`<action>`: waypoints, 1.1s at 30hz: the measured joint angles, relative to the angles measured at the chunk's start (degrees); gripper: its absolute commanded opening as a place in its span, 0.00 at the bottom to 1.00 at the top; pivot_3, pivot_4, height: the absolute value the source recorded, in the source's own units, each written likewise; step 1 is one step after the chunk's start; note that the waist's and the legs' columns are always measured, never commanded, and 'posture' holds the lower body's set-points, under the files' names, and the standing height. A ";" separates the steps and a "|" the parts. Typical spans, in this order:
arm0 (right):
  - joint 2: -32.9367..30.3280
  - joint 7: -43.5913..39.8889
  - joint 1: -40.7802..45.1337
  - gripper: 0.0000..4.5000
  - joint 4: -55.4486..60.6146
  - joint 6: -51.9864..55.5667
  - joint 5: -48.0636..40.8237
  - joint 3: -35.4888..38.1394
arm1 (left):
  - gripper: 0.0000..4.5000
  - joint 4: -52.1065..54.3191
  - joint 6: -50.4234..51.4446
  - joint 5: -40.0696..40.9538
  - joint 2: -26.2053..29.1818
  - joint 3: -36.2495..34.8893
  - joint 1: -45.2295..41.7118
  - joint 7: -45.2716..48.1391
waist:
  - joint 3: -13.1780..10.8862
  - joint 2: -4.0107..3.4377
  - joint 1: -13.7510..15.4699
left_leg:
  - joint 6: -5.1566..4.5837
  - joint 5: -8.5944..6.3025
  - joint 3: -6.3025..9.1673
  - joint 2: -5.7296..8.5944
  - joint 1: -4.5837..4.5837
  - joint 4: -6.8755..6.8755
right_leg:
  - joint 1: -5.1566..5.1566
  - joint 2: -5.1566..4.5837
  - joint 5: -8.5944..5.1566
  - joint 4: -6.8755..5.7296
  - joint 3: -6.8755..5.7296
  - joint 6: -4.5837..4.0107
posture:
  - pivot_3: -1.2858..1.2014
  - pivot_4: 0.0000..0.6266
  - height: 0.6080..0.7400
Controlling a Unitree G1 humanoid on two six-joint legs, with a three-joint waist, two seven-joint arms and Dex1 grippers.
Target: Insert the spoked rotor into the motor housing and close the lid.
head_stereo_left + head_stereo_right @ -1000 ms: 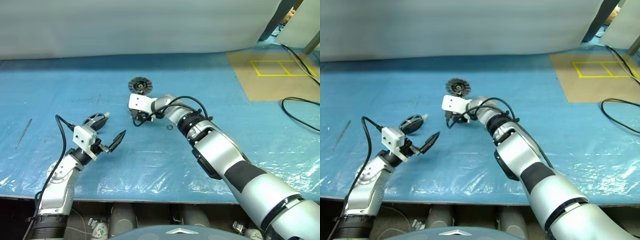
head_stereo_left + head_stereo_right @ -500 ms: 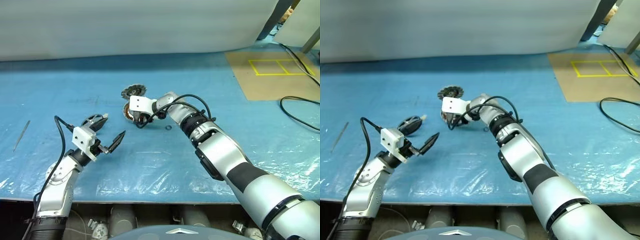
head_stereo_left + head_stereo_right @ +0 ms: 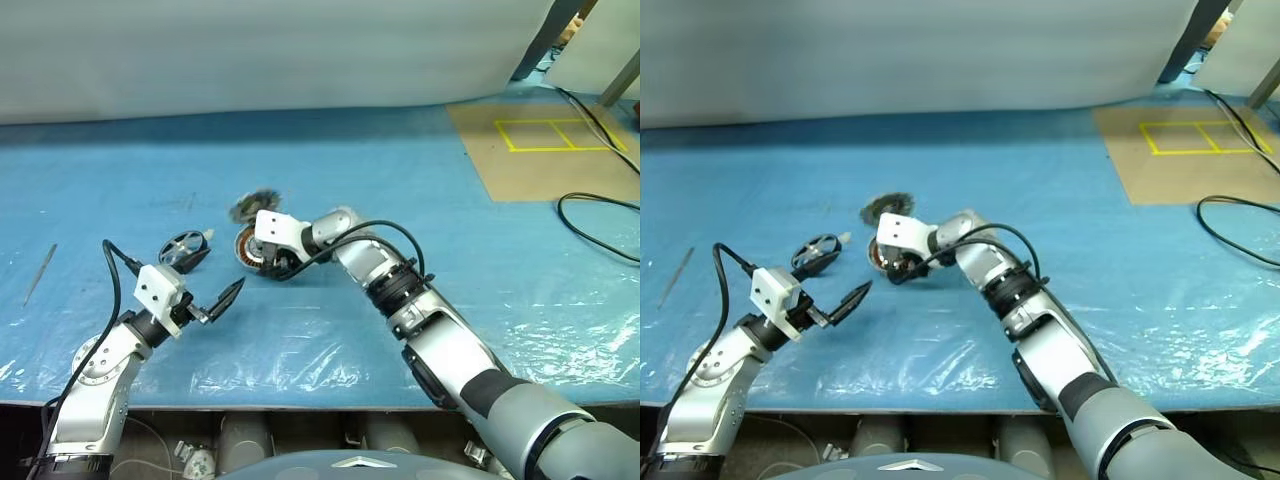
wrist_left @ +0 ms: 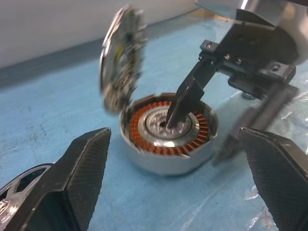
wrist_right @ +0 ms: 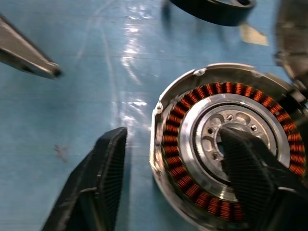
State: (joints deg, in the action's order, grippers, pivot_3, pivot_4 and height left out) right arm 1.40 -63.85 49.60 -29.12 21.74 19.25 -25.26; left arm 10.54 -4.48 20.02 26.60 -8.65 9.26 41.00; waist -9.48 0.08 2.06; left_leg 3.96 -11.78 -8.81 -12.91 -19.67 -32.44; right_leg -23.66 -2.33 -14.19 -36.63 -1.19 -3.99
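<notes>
Rotor not seated, lid not on: both steps still open.

On the blue sheet (image 3: 400, 180) the motor housing (image 4: 163, 166) sits upright with its copper windings exposed and no rotor in the bore. The lid stands tilted on edge at the housing rim, blurred; I can't tell if it touches the rim. The right gripper (image 5: 173, 139) is released. One finger is over the hub, and the other is outside the wall with a visible gap, so it's not clamping the housing and not carrying the rotor. The left gripper (image 3: 218, 300) hovers near, spread wide and empty, aimed at the housing. A dark round part (image 3: 183, 247), the spoked rotor, lies on the sheet well to the left of the housing, untouched.
</notes>
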 measured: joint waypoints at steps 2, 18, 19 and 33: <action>-0.37 -0.35 -0.32 0.99 1.99 2.29 -0.42 -0.91 | 1.00 0.01 0.00 0.01 0.28 -0.01 0.01 0.09 | 0.00 0.00 0.03 | 0.00 0.00 0.01 0.00 0.02 0.00 | 0.01 0.00 0.00 0.00 0.00 0.00 | 0.52 0.24 1.00; -5.44 2.05 0.96 0.99 14.92 11.57 -12.80 6.86 | 1.00 -0.73 0.29 -0.06 0.47 0.20 -1.93 2.00 | -0.08 0.05 0.18 | 0.22 0.13 0.03 0.01 -0.33 -0.05 | -0.32 0.03 0.06 0.00 0.00 0.10 | 0.52 0.24 1.00; -5.24 3.40 0.72 0.99 14.92 10.97 -13.69 8.30 | 1.00 -0.72 0.35 -0.10 0.47 0.28 -1.77 1.99 | -0.08 0.05 0.22 | 0.23 0.13 0.03 0.02 -0.34 -0.06 | -0.32 0.02 0.06 0.00 0.00 0.11 | 0.52 0.24 1.00; -15.48 11.39 -21.05 0.99 16.80 -3.44 -23.57 20.04 | 1.00 8.39 2.68 0.48 -3.57 1.30 9.50 -1.68 | -0.12 0.17 0.10 | 0.20 0.12 0.05 0.06 -0.34 -0.01 | -0.19 0.09 0.01 0.10 0.09 0.06 | 0.52 0.24 1.00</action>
State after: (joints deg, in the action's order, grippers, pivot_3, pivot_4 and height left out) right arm -14.07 -52.47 28.54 -12.32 18.30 -4.31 -5.23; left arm 18.93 -1.80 20.50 23.03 -7.35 18.76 39.31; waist -9.59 0.24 2.16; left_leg 4.16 -11.66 -8.76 -12.86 -20.01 -32.45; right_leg -23.84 -2.24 -14.18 -36.52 -1.10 -3.93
